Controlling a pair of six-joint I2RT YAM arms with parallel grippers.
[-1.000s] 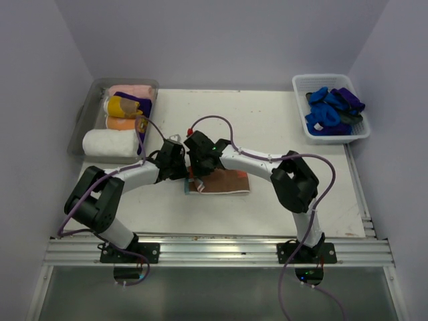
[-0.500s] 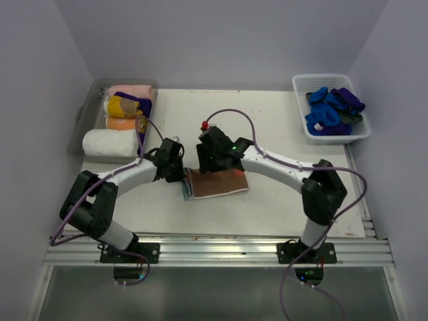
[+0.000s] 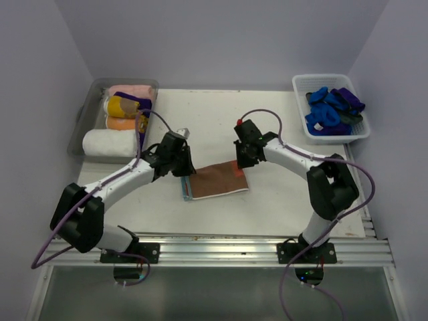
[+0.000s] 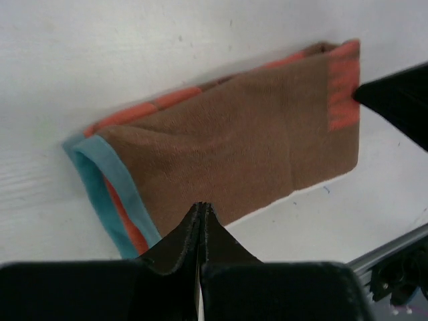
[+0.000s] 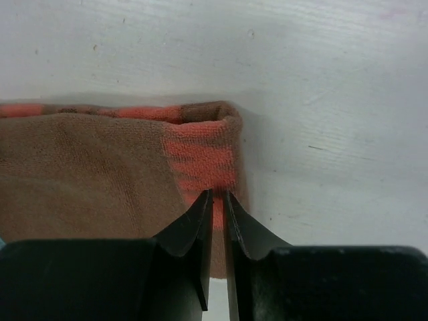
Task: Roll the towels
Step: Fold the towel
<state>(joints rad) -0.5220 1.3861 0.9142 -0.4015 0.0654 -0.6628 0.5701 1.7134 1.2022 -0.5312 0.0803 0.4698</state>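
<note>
Right jaws shifted rightward along towel [image 3: 217,180], just above its end; left jaws together

Nothing legible shows in any view: no word, label, brand or number can be read. The mustard yellow towel [image 3: 122,105] lying in the tray [image 3: 79,127] carries a dark mark on its surface, but from the overhead camera it is too small and blurred to make out as letters.
</note>
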